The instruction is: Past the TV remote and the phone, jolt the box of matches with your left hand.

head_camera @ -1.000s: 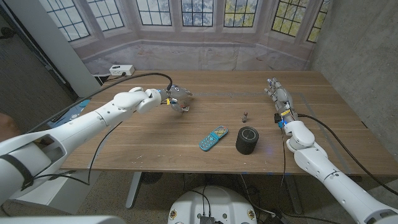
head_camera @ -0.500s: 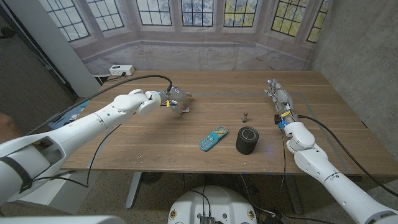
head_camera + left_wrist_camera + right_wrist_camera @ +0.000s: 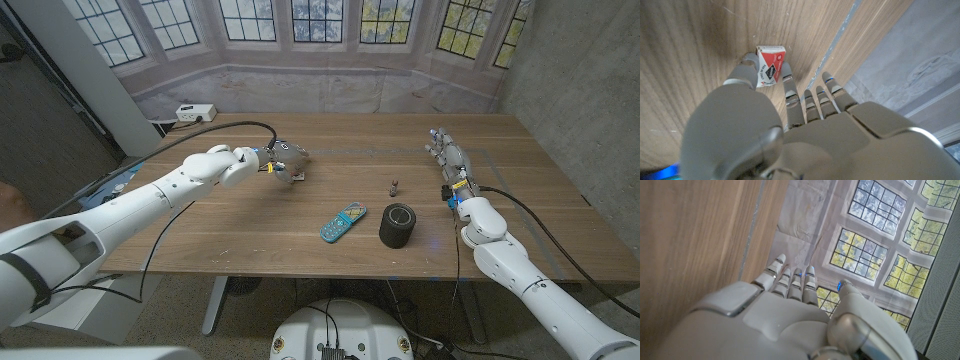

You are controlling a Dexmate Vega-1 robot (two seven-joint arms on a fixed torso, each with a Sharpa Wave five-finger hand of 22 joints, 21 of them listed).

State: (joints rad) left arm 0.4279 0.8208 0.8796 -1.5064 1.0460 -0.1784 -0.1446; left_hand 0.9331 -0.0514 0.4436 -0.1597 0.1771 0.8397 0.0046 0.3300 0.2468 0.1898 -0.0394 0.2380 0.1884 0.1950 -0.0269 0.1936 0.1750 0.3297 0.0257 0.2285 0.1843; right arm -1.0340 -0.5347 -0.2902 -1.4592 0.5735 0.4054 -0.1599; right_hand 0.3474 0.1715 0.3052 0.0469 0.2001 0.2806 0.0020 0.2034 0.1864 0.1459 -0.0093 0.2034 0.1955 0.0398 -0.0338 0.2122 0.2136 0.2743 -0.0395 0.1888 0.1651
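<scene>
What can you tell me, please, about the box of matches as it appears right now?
The box of matches is a small flat cardboard box, red and white, with a dark diamond-shaped label on its face; the print is too small to read. It lies on the wooden table, on the robot's left side, not far from the phone. The left hand is over it, thumb and one finger flanking its sides; whether they actually touch it, I cannot tell.

Left arm's stretched way out over the surface, left hand (image 3: 284, 160) fingers apart and extended. Right hand (image 3: 447, 154) sits out on its side, fingers straight, holding nothing.
</scene>
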